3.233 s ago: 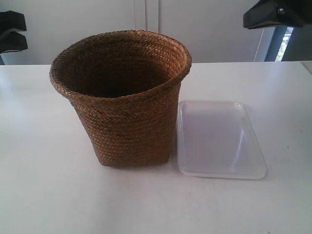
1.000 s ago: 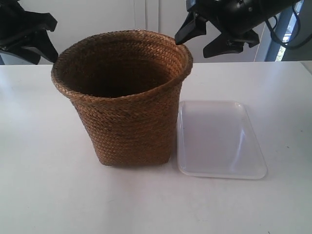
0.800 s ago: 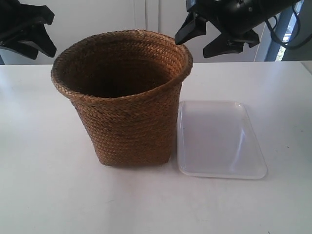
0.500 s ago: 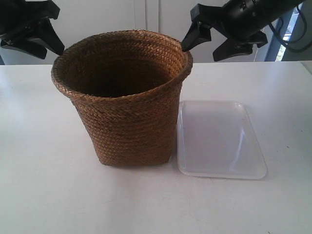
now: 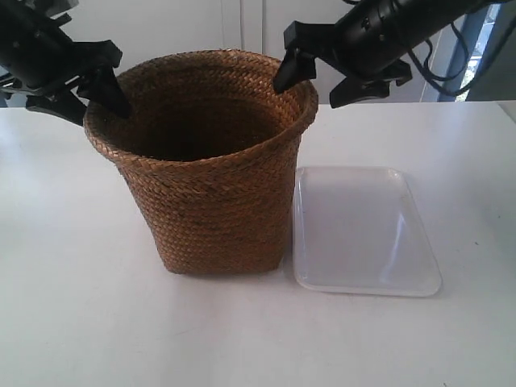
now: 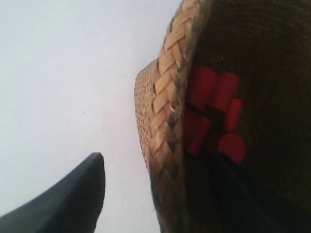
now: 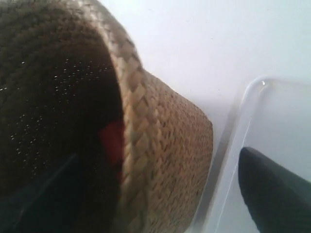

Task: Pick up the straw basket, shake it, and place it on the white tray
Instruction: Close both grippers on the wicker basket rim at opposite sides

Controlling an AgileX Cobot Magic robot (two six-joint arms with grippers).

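White surface, pale wall behind. Large brown woven straw basket, tapered with a flared round rim, stands upright on the surface. Its base is just beside the shallow translucent-white rectangular plastic tray, which lies flat with nothing on it. Left end effector and right end effector sit at opposite sides of the rim, both spread wide and gripping nothing. Each wrist view shows one finger outside the weave and a dark one inside. Small red cylindrical pieces lie in the basket's bottom. Judgement: the basket looks light and rough enough not to slip. The woven wall is probably springy, so a hard pinch may bend the rim. Best hold is the thick braided rim, taken at both sides together and kept level, since the loose pieces will shift when it is shaken. Against 0.5 s ago: both end effectors have dropped and moved inward from above the rim to straddle it. Basket and tray are unmoved.
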